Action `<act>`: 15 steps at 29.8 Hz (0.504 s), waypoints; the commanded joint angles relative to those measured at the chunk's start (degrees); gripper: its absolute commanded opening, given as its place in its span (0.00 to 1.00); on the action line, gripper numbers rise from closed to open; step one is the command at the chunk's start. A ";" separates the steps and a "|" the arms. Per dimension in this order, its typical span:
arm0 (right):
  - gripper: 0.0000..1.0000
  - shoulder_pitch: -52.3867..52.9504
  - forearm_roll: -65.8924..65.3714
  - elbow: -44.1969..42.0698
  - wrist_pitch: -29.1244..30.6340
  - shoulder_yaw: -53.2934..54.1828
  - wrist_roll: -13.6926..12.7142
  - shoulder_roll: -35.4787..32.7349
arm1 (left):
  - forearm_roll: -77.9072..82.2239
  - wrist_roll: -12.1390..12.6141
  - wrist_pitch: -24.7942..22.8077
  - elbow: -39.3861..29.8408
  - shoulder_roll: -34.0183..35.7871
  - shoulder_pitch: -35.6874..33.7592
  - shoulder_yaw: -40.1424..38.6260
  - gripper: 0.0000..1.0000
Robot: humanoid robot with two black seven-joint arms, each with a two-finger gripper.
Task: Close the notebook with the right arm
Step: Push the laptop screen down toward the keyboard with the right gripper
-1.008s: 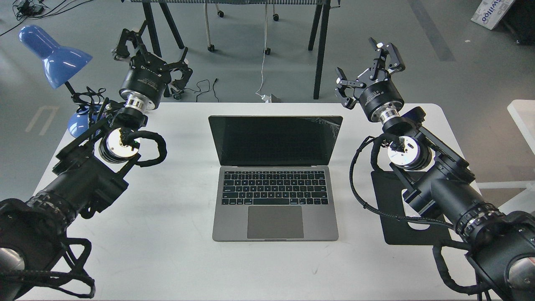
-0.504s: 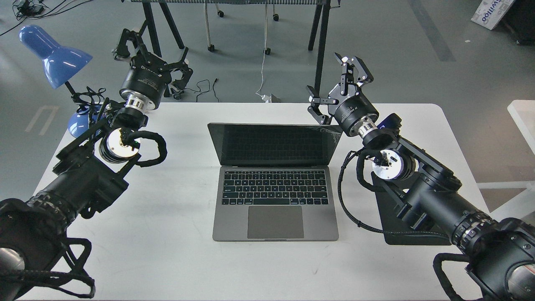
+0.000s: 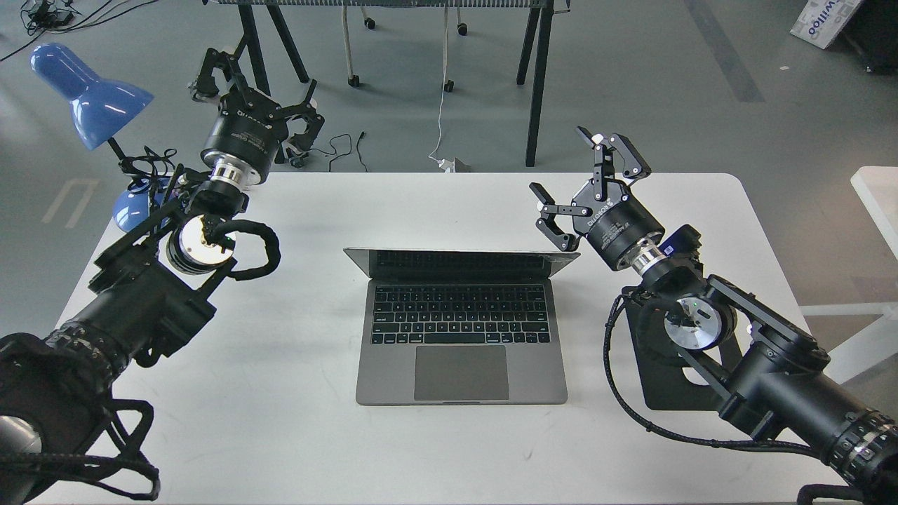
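From my remote seat I see the notebook [image 3: 461,330] lying in the middle of the white table [image 3: 435,449], its space-grey base square to me with black keys and the large trackpad in plain sight. Its lid stands roughly upright, so only a thin strip of dark screen shows beneath the top edge. My right gripper [image 3: 588,190] sits just beside the lid's right rear corner, fingers spread wide apart and holding nothing (the lower finger is very near the corner, though I cannot tell whether it touches). The right arm [image 3: 765,372] crosses above a black mouse pad [image 3: 666,382]. My left gripper [image 3: 252,88] hangs past the far left table edge, fingers likewise spread, near a blue desk lamp [image 3: 91,95].
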 commanded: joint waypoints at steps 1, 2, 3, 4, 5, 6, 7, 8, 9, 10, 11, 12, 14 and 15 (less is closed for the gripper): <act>1.00 -1.05 -0.02 1.47 0.18 -2.42 -0.03 -1.84 | 0.00 0.00 0.08 0.00 0.01 0.00 0.02 1.00; 1.00 -1.31 -0.11 1.47 0.18 -2.86 -0.03 -1.93 | 0.00 0.00 0.08 0.00 0.01 0.00 -0.07 1.00; 1.00 -1.32 -0.11 1.47 0.18 -3.56 -0.03 -1.93 | 0.00 0.00 0.08 0.00 0.01 0.00 -0.07 1.00; 1.00 -1.32 -0.11 1.47 0.18 -4.52 -0.03 -2.02 | 0.00 0.00 0.08 0.00 0.01 0.00 0.02 1.00; 1.00 -1.32 -0.11 1.47 0.18 -5.49 -0.03 -2.02 | 0.00 0.00 0.08 0.00 0.01 0.00 -0.07 1.00; 1.00 -1.40 -0.11 1.47 0.18 -6.54 -0.03 -2.02 | 0.00 0.00 0.08 0.00 0.01 0.00 -0.07 1.00; 1.00 -1.58 -0.11 1.47 0.18 -7.34 -0.03 -2.11 | 0.00 0.00 0.08 0.00 0.01 0.00 -0.07 1.00; 1.00 -1.84 -0.11 1.47 0.18 -8.04 -0.03 -2.19 | 0.00 0.00 0.08 0.00 0.01 0.00 -0.07 1.00; 1.00 -2.19 -0.20 1.47 0.18 -8.74 -0.03 -2.72 | 0.00 0.00 0.08 0.00 0.01 0.00 -0.07 1.00; 1.00 -2.37 -0.20 1.47 0.18 -9.27 -0.03 -3.07 | 0.00 0.00 0.08 0.00 0.01 0.00 -0.07 1.00; 1.00 -2.63 -0.28 1.47 0.18 -9.80 -0.03 -3.42 | -0.08 0.00 0.08 0.00 0.01 0.00 -0.07 1.00; 1.00 -2.81 -0.28 1.47 0.18 -10.50 -0.03 -3.60 | -0.09 0.00 0.08 0.00 0.01 0.00 -0.07 1.00; 1.00 -2.98 -0.37 1.39 0.10 -12.43 -0.03 -3.69 | -0.09 0.00 0.08 0.00 0.01 0.00 -0.07 1.00; 1.00 -2.99 -0.46 1.30 0.09 -13.23 -0.03 -3.69 | -0.09 0.00 0.08 0.00 0.01 0.00 -0.07 1.00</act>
